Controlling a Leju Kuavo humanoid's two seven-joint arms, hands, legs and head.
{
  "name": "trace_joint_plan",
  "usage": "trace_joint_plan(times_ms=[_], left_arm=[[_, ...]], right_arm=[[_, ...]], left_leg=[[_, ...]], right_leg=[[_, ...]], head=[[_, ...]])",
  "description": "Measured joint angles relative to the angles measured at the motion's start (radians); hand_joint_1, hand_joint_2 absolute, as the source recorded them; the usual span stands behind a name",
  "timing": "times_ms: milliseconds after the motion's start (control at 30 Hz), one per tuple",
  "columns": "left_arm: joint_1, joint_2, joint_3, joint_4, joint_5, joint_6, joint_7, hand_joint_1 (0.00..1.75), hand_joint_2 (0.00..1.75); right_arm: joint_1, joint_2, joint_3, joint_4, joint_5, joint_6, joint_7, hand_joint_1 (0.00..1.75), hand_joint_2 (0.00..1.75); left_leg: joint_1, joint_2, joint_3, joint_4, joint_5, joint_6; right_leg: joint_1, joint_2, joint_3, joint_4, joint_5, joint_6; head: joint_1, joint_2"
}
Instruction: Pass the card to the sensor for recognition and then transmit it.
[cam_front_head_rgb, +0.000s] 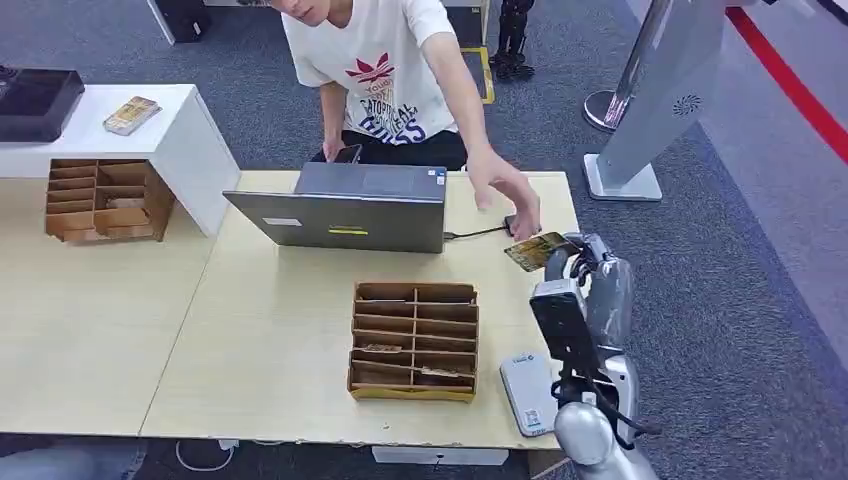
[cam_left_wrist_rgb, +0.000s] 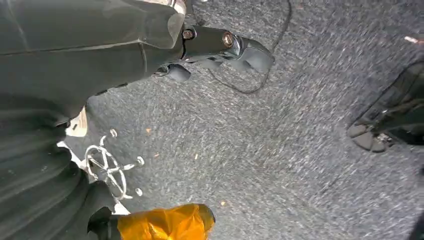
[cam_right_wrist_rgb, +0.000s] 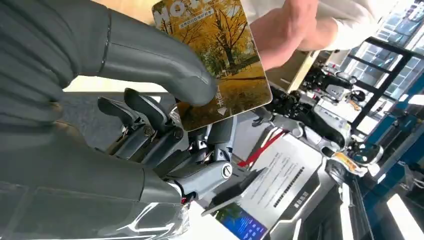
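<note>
A card printed with yellow autumn trees is raised above the table's right side, pinched in my right hand. In the right wrist view the thick grey thumb presses on the card and dark fingers back it from below. A person's hand reaches down to the card's far edge; whether it touches, I cannot tell. The white sensor lies flat at the table's front right, below my forearm. My left hand hangs over grey carpet, holding nothing, fingers apart.
A brown compartment box with a few cards stands mid-table, with an open laptop behind it. A second box and a white stand are at the left. A grey kiosk stands on the floor at the right.
</note>
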Motion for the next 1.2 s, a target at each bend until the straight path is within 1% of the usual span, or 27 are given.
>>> trace_joint_plan(times_ms=[200,333,633,667,700,733,767,933,1200], left_arm=[[-0.006,-0.008,0.013,0.000,0.016,0.000,0.001,0.00,1.75],[-0.007,-0.013,0.025,0.000,0.028,0.000,0.003,0.00,1.75],[-0.008,-0.016,0.031,0.000,0.032,0.000,0.009,0.00,1.75],[-0.008,-0.017,0.032,0.000,0.036,0.000,0.009,0.00,1.75],[-0.008,-0.017,0.035,0.000,0.042,0.000,0.010,0.00,1.75],[-0.008,-0.018,0.038,0.000,0.047,0.000,0.011,0.00,1.75],[-0.008,-0.018,0.041,0.000,0.051,0.000,0.011,0.00,1.75],[-0.008,-0.025,0.055,0.000,0.060,0.000,0.012,0.00,1.75],[-0.007,-0.029,0.056,0.000,0.061,0.000,0.012,0.00,1.75]], right_arm=[[-0.035,0.029,0.007,0.058,0.022,-0.006,0.000,1.75,1.75],[-0.056,0.043,0.015,0.080,0.042,-0.006,0.017,1.75,1.75],[-0.061,0.055,0.021,0.119,0.049,-0.006,0.018,1.75,1.75],[-0.062,0.056,0.021,0.122,0.049,-0.006,0.018,1.43,1.75],[-0.062,0.057,0.021,0.125,0.050,-0.006,0.019,0.72,1.75],[-0.062,0.057,0.021,0.127,0.055,-0.006,0.023,0.14,1.75],[-0.063,0.058,0.021,0.129,0.058,-0.006,0.024,0.02,1.75],[-0.063,0.059,0.021,0.141,0.065,-0.005,0.031,0.00,1.75],[-0.062,0.059,0.021,0.149,0.068,-0.003,0.039,0.00,1.75]], left_leg=[[0.000,-0.001,0.000,0.000,0.000,0.000],[0.000,-0.001,-0.001,0.000,0.000,0.000],[0.000,-0.001,-0.001,0.000,0.000,0.000],[0.000,-0.001,-0.001,0.000,0.000,0.000],[0.000,-0.001,-0.001,0.000,0.000,0.000],[0.000,-0.001,-0.001,0.000,0.000,0.000],[0.000,-0.001,-0.001,0.000,0.000,0.000],[0.000,-0.001,-0.001,0.000,0.000,0.000],[0.000,-0.001,-0.001,0.000,0.000,0.000]], right_leg=[[0.000,0.000,0.000,0.000,0.000,0.000],[0.000,0.000,-0.001,0.000,0.000,0.000],[0.000,0.000,-0.001,0.000,0.000,0.000],[0.000,0.000,-0.001,0.000,0.000,0.000],[0.000,0.000,-0.001,0.000,0.000,0.000],[0.000,0.000,-0.001,0.000,0.000,0.000],[0.000,0.000,-0.001,0.000,0.000,0.000],[0.000,0.000,-0.001,0.000,0.000,0.000],[0.000,0.000,-0.001,0.000,0.000,0.000]], head=[[0.000,0.000],[0.000,0.000],[0.000,0.000],[0.000,0.000],[0.000,0.000],[0.000,0.000],[0.000,0.000],[0.000,0.000],[0.000,0.000]])
